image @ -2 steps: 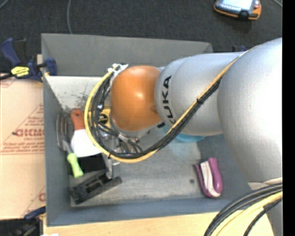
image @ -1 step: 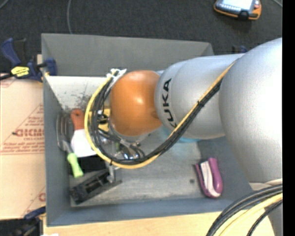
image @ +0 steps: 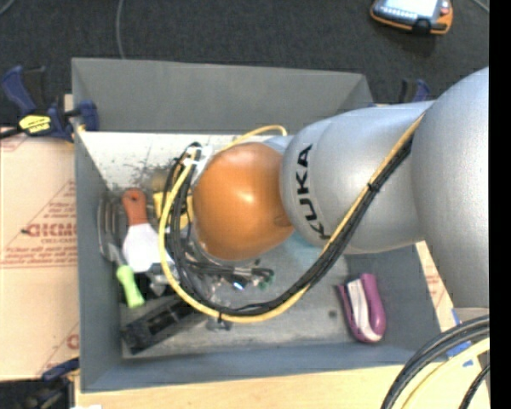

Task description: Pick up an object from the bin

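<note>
The arm (image: 366, 186) is leaning into the bin (image: 221, 92) from the right, and its orange cover (image: 238, 201) is hanging over the left-centre of the floor. The gripper (image: 213, 278) is sitting beneath that cover among dark parts and a looping yellow cable (image: 238, 313). Whether it is released or clenched cannot be told, and nothing can be seen in its grasp.

The nearest things are lying in a small heap on the bin's left side. There is an orange-handled tool (image: 138, 233) with a white head, a green piece (image: 130, 286) just below it, a black object (image: 157, 320) along the front-left floor, and a wire utensil (image: 111, 224) against the left wall. A purple and white thing (image: 364, 307) is lying by itself near the front right corner, well apart from the gripper.

The step in hand is probably the descent or the closing over the left heap, with no lift begun. The likeliest targets are the white head or the black object, since they lie closest to the gripper. The next move is probably calling for a firm closing on one piece and a straight rise clear of its neighbours.
</note>
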Available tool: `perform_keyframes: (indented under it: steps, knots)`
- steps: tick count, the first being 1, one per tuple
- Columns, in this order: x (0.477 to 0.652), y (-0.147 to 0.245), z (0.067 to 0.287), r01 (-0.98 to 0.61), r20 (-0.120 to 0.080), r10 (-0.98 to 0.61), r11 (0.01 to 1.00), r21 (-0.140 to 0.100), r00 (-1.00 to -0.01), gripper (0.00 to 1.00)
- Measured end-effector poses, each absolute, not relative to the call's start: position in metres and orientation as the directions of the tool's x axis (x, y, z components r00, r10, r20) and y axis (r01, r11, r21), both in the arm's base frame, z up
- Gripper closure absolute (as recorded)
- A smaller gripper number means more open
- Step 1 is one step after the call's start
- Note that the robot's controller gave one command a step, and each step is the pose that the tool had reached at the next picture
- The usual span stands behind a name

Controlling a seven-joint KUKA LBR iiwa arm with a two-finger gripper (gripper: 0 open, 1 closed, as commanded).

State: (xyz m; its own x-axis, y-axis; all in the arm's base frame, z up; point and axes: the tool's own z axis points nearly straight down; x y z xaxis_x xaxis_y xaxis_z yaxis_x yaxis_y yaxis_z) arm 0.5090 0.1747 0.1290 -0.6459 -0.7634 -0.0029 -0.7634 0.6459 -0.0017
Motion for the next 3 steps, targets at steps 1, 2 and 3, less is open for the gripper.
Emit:
perform_keyframes:
  steps: [1,2,3]
  knots:
    - [0.513,0.171,0.070,-0.714,-0.010,-0.714,0.700,-0.004,-0.700,0.00]
    - [0.520,0.208,0.072,-0.895,-0.004,-0.895,0.446,-0.020,-0.446,1.00]
    - [0.520,0.208,0.072,-0.894,-0.005,-0.894,0.448,-0.018,-0.448,1.00]
